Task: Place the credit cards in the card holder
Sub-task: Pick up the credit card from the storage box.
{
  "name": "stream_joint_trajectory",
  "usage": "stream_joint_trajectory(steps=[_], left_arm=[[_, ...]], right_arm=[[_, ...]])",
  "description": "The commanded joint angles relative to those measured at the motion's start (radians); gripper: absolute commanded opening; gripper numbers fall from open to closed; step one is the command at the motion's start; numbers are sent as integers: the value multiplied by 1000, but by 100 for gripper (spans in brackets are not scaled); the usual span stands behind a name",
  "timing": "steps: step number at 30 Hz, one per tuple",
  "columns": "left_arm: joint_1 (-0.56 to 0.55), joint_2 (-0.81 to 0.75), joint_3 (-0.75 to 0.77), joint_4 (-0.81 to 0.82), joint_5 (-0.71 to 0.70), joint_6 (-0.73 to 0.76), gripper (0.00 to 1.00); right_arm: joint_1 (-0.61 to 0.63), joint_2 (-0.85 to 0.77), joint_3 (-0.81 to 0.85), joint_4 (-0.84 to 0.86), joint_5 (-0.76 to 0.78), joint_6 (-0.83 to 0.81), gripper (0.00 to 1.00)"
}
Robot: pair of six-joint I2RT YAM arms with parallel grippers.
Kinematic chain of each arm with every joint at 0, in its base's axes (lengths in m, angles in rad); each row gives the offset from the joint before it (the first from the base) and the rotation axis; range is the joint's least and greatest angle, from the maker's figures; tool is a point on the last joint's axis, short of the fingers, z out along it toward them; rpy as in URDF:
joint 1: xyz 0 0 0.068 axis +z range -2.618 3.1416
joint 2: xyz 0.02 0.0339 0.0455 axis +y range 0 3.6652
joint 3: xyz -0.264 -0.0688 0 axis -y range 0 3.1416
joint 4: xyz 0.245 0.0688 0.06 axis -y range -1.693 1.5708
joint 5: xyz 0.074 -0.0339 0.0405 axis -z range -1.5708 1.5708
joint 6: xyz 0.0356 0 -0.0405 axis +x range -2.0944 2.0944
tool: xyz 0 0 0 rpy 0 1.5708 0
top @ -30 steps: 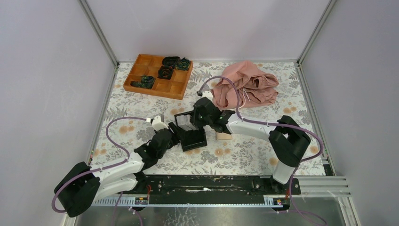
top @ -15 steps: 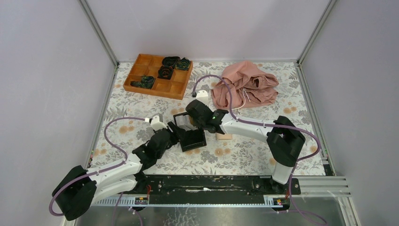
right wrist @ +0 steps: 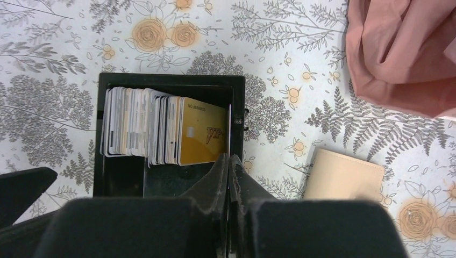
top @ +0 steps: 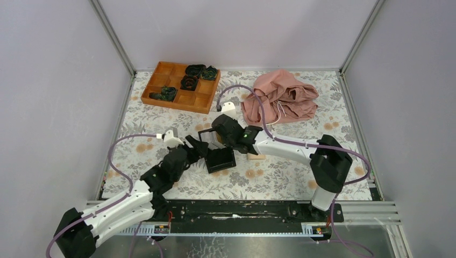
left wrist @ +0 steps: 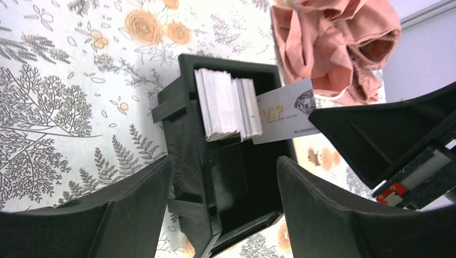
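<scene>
The right fingers [right wrist: 215,185] pinch a credit card [left wrist: 282,110] at the box [left wrist: 236,177]; left fingers [left wrist: 134,207] spread.

I seem to work in a robotics lab cell, not a home. My counter [top: 279,180] is boxed in by plain pale walls [top: 54,80] joined with aluminium posts [top: 113,37]. My left arm [top: 134,193] and right arm [top: 290,148] are bolted to a black rail [top: 236,209] at its near edge, trailing purple cables [top: 239,86]. The compartment tray [top: 172,103] and crumpled pink cloth [top: 282,99] look like staged props.
</scene>
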Motion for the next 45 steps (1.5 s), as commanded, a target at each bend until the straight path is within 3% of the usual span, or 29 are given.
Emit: stream_joint_trajectory(steps=[1, 10, 18, 26, 33, 45], left_arm=[[-6, -50, 77, -105, -50, 17, 78], [-5, -140, 108, -27, 80, 139, 78], [-6, -205, 26, 208, 386, 240, 78], [-8, -132, -1, 405, 728, 248, 77], [-18, -67, 1, 467, 882, 241, 75], [-19, 30, -13, 571, 1034, 231, 72]], right_arm=[[16, -99, 44, 35, 28, -70, 0], [24, -350, -43, -12, -138, -90, 0], [25, -584, -201, -112, -422, -1, 0], [24, -793, -339, -162, -598, 82, 0], [23, -861, -354, -187, -656, 113, 0], [22, -821, -361, -137, -713, 131, 0]])
